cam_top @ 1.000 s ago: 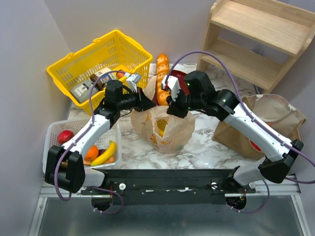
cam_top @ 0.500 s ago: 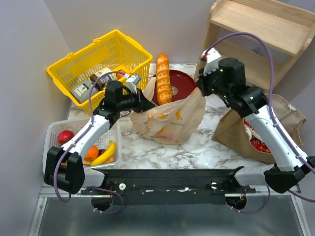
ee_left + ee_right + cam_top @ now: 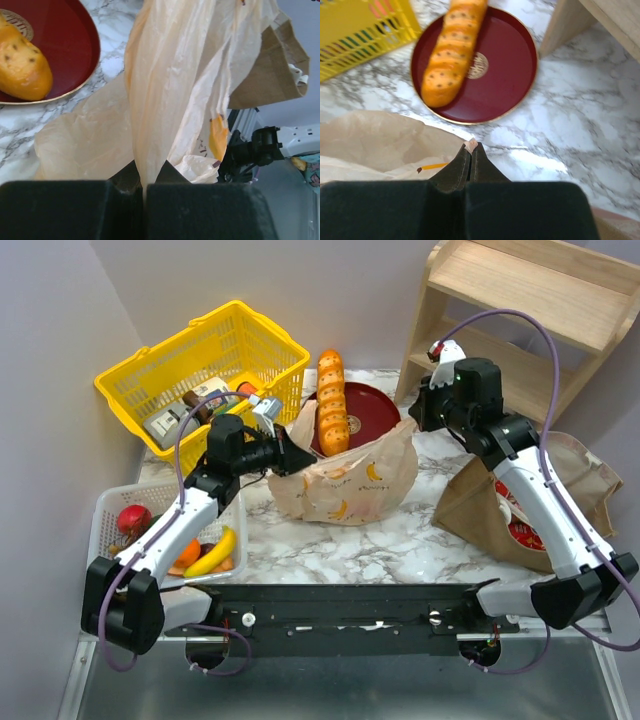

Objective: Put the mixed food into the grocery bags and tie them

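Since a second ago the right gripper has been drawn back towards the pale wooden shelf. The thin translucent tan plastic bag is now stretched on the marble table, its long axis running left to right between both claws. Yellow banana prints are seen on it, but the small lettering cannot be read. Each claw is closed tight on an end of the bag, the left gripper at its left end.

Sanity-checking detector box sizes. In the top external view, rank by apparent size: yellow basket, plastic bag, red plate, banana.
1. yellow basket
2. plastic bag
3. red plate, partly hidden by the loaf and the bag
4. banana
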Robot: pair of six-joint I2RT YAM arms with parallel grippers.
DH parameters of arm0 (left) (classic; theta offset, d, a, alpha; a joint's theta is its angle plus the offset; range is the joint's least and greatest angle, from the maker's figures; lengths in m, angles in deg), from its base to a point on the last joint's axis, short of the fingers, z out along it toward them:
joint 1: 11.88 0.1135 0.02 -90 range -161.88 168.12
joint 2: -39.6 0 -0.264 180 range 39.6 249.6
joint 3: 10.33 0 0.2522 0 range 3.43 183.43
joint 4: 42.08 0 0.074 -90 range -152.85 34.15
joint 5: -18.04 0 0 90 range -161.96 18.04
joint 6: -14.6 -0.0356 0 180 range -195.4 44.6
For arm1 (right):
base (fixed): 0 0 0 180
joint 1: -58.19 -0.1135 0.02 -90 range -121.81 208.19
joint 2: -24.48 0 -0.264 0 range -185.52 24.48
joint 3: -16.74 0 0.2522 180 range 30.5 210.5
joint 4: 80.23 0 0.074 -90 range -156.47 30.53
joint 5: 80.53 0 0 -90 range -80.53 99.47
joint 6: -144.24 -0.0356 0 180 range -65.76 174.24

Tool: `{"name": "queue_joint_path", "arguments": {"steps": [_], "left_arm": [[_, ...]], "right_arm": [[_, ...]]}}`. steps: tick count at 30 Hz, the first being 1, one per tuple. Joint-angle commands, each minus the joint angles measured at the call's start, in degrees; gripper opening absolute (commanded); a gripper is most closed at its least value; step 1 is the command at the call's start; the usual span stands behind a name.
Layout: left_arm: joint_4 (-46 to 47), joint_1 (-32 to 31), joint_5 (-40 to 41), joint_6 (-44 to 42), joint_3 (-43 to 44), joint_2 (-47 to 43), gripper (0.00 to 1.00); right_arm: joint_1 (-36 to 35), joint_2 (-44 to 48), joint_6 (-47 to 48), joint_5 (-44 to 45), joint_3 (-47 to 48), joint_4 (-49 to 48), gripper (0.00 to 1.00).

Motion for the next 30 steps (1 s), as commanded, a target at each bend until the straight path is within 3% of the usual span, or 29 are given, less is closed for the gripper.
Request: {"name": "queue_joint_path", "arguments": {"steps": [1, 4, 9, 17, 25, 30], "left_arm": [[5.7, -3.9, -2.9, 3.9, -1.6, -3.3, 0.00], [6.9, -8.3, -4.5, 2.3, -3.1, -4.0, 0.00], [7.0, -10.5, -8.0, -0.3, -5.8, -6.1, 0.00], [9.8, -14.1, -11.1, -0.3, -9.3, -12.2, 0.00], [10.9, -16.3, -10.5, 0.2, -10.5, -12.7, 0.00], [14.4, -17.6, -12.0, 1.7, -8.0, -10.3, 0.00]], "right_arm": [[0.1, 2.7, -2.5, -10.3, 0.2, -5.8, 0.01], [-0.1, 2.0, -4.0, -10.7, -1.3, -6.5, 0.01], [0.0, -2.5, -4.0, 2.2, -5.1, -5.2, 0.01], [0.2, -6.3, -4.1, 11.3, -9.4, -5.0, 0.01], [0.1, -9.6, -5.2, 6.7, -10.6, -4.6, 0.01], [-0.1, -4.5, -4.6, 2.1, -11.3, -5.2, 0.01]]}}
